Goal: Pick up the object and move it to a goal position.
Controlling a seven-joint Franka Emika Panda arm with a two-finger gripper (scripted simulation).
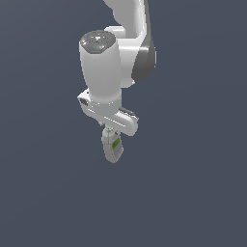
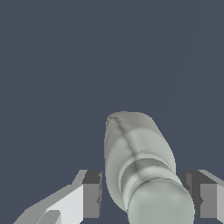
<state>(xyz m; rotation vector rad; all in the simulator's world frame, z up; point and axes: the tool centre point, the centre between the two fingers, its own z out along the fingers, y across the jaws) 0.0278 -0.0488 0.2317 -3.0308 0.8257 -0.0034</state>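
The object, a small pale grey-white bottle (image 1: 113, 148) with a green-and-white label, hangs cap-up under my gripper (image 1: 111, 131) in the exterior view, off the ground. In the wrist view the bottle (image 2: 138, 153) runs away from the camera, its rounded cap nearest. It sits between the two fingers (image 2: 92, 194), which press against its cap end on either side. The gripper is shut on the bottle. The white arm (image 1: 103, 67) stands upright above it.
A plain dark grey-blue ground (image 1: 193, 193) fills the background of both views. Nothing else shows around the arm.
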